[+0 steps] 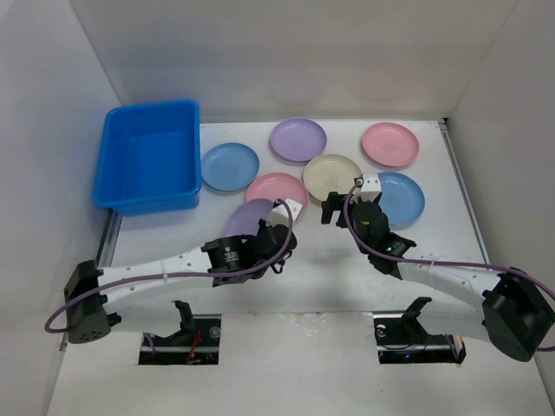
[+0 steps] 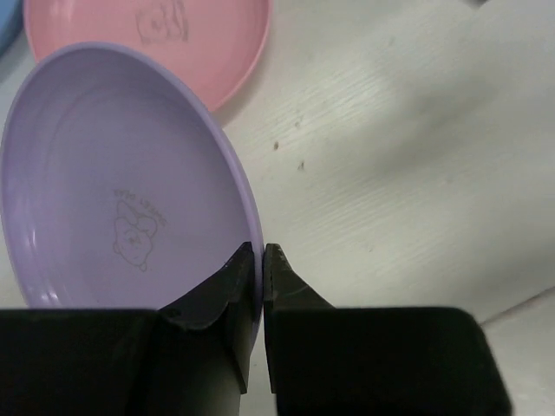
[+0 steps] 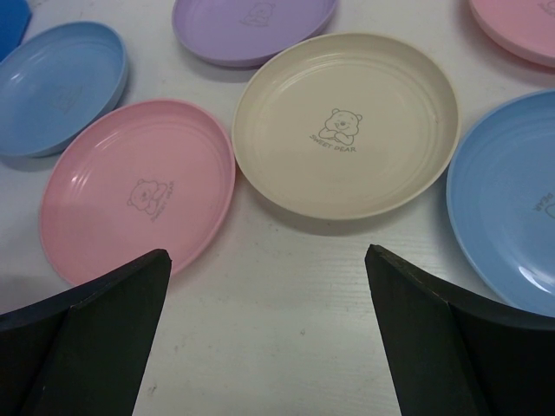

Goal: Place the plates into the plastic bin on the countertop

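Note:
My left gripper (image 1: 267, 232) is shut on the near rim of a purple plate (image 1: 248, 217), which sits tilted just in front of a pink plate (image 1: 277, 192). The wrist view shows the rim pinched between the fingers of the left gripper (image 2: 262, 251), with the purple plate (image 2: 121, 182) and the pink plate (image 2: 156, 43) beyond. My right gripper (image 1: 336, 211) is open and empty over the countertop (image 1: 321, 269). Seen from the wrist, the right gripper (image 3: 267, 253) hovers just short of a cream plate (image 3: 347, 121) and the pink plate (image 3: 139, 195). The blue plastic bin (image 1: 147, 156) stands empty at the far left.
More plates lie at the back: blue (image 1: 230, 166), purple (image 1: 297, 139), pink (image 1: 390, 144), cream (image 1: 332, 176) and blue (image 1: 403, 198). White walls enclose the surface on three sides. Both arm bases sit at the near edge.

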Motion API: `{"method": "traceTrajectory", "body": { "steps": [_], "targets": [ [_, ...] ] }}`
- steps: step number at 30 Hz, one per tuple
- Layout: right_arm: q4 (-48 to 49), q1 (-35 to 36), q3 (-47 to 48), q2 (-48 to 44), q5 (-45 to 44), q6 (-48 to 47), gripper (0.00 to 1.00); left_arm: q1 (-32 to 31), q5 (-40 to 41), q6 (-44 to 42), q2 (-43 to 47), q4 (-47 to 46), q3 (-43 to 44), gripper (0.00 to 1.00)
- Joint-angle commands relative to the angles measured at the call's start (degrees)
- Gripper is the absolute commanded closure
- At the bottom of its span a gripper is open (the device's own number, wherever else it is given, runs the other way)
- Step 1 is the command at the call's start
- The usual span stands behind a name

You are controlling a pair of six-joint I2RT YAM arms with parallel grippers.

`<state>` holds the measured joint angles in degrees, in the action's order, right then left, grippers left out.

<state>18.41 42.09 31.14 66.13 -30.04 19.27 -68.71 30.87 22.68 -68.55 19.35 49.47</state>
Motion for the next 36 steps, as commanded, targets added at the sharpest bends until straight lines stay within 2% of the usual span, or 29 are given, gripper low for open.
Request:
{"method": "traceTrajectory", "body": {
  "steps": [1, 4, 7, 12, 14, 17, 21, 27, 36],
  "targets": [
    [1.98, 0.58, 2.35, -0.65, -1.07, -0.19, 0.0, 0.45, 6.3, -0.34, 3.86, 8.06, 7.98, 0.97],
    [1.89, 0.76, 2.53, -0.21, -1.07, -0.19, 0.0, 6.5, 7.97, -5.61, 4.39, 8.68, 13.7, 0.97],
    [1.89, 1.02, 2.61, -0.04, -1.07, -0.19, 0.0, 15.37, 7.8, -10.88, 3.35, 7.11, 19.76, 0.97],
    [1.89, 1.11, 2.61, -0.12, -1.07, -0.28, 0.0, 28.57, 5.78, -18.88, -3.24, 4.99, 32.07, 0.97],
    [1.89, 1.11, 2.61, -0.21, -1.07, -0.2, 0.0, 35.93, 4.9, -22.75, -8.06, 4.38, 36.99, 0.96],
    [1.98, 1.81, 2.7, -0.12, -1.07, -0.28, 0.0, 47.27, 0.96, -24.26, -15.18, 2.97, 40.52, 0.96],
    [1.89, 2.08, 2.88, 0.58, -1.07, -0.72, 0.0, 58.62, -3.7, -21.54, -22.31, -1.15, 41.05, 0.97],
    [1.97, 3.04, 2.88, 1.19, -0.81, 0.07, 0.0, 65.05, -8.63, -20.48, -33.64, -5.02, 45.62, 0.95],
    [1.98, 3.84, 4.37, 4.62, -0.72, -0.55, 0.0, 67.43, -11.19, -22.15, -46.58, -6.17, 52.3, 0.9]
  ]
}}
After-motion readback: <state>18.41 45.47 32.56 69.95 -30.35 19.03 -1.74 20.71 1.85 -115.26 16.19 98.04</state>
